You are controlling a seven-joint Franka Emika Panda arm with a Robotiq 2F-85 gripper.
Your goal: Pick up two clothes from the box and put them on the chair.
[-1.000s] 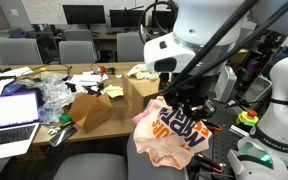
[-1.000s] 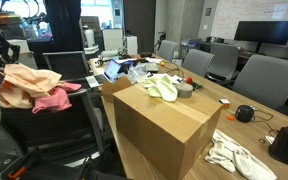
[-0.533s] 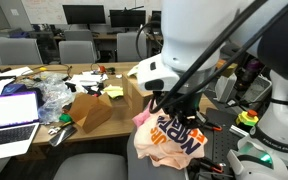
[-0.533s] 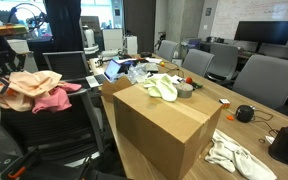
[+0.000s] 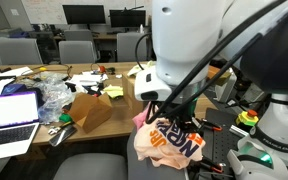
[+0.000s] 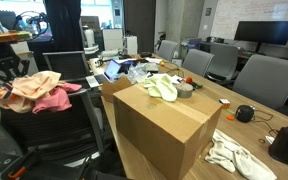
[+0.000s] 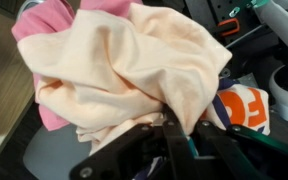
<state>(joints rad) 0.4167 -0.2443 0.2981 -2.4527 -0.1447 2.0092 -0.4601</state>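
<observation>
My gripper (image 7: 174,135) is shut on a fold of a peach cloth (image 7: 134,65) with an orange and blue print. It holds the cloth at the top of the backrest of a black office chair (image 6: 59,125). A pink cloth (image 7: 54,20) lies under the peach one on the chair, and it also shows in an exterior view (image 6: 52,101). The peach cloth shows in both exterior views (image 5: 169,142) (image 6: 26,86), with the gripper (image 5: 164,112) right above it. The large cardboard box (image 6: 164,125) stands on the table next to the chair, with pale clothes (image 6: 162,88) at its top.
A white cloth (image 6: 234,155) lies on the table beside the box. An open laptop (image 5: 12,108), a crumpled plastic bag (image 5: 54,98) and a smaller brown box (image 5: 92,108) sit on the desk. Grey office chairs (image 6: 269,80) ring the table.
The arm has come down and shifted a little sideways, lowering the peach cloth onto the pink cloth on the chair. The gripper has stayed shut on it.
</observation>
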